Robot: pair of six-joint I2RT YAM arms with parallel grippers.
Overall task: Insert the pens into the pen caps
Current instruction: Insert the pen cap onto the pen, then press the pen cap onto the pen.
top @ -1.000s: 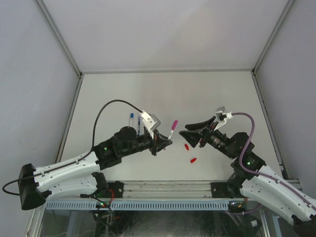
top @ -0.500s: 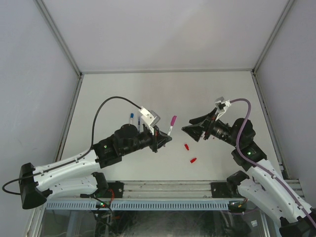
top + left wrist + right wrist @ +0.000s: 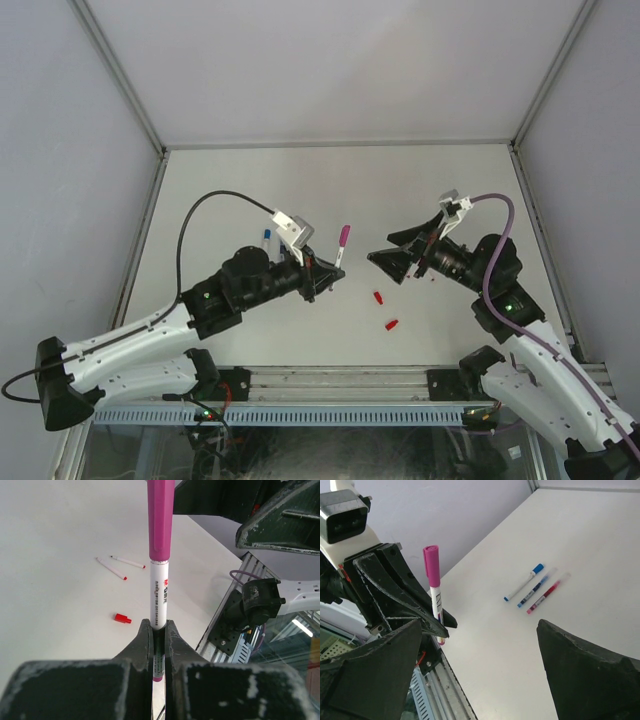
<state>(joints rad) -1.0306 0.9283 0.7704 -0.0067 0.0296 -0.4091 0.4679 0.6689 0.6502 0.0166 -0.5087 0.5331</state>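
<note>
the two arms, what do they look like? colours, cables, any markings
Both have white lower links and black joints, each with a small green light. The left arm has a black cable running to a pale camera box; the right arm has a purple cable. The left gripper and right gripper are black and wedge-shaped with scuffed edges.

L arm (image 3: 130, 345): white shell nearest mounting rail (image 3: 340, 378), black links farther from rail; green L LED (image 3: 212, 297).
R arm (image 3: 560, 385): same scheme, white then black; green R LED (image 3: 508, 307).
Cables: black cable (image 3: 215, 200) on L; purple cable (image 3: 500, 215) on R.
L cam (image 3: 293, 228): pale grey box w/ dark lens.
R cam (image 3: 452, 207): white bracket.
L gripper (image 3: 338, 272): matte black, L fingers (image 3: 142, 645) scuffed grey at edges.
R gripper (image 3: 383, 250): black wedge R fingers (image 3: 590, 670), rims worn pale.
</note>
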